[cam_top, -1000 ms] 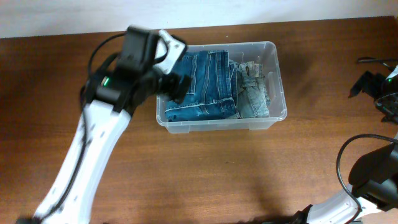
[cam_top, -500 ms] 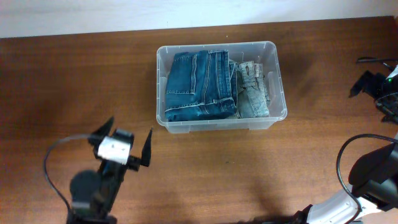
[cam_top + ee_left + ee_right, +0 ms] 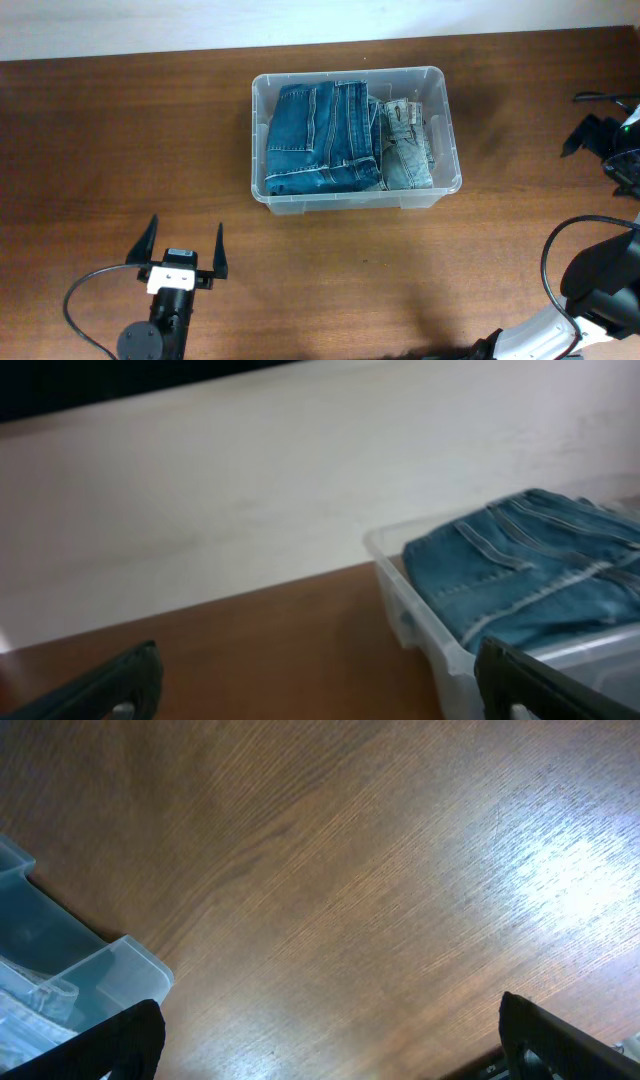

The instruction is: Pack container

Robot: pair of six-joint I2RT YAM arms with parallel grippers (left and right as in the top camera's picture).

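1. Overhead view: the clear rectangular plastic container (image 3: 352,201) sits toward the far edge of the brown wooden desk (image 3: 100,150), a little right of centre. It holds folded dark blue jeans (image 3: 320,140) beside a paler, faded denim piece (image 3: 405,150).
2. The left jaws, near the desk's near left corner, are spread wide and empty, well apart from the container.
3. The right jaws, in the right wrist view, also gape wide with nothing between them, over bare desk.
4. The thin, smooth walls probably flex and slip, and the denim adds weight. The rim at each short end looks like the surest hold.
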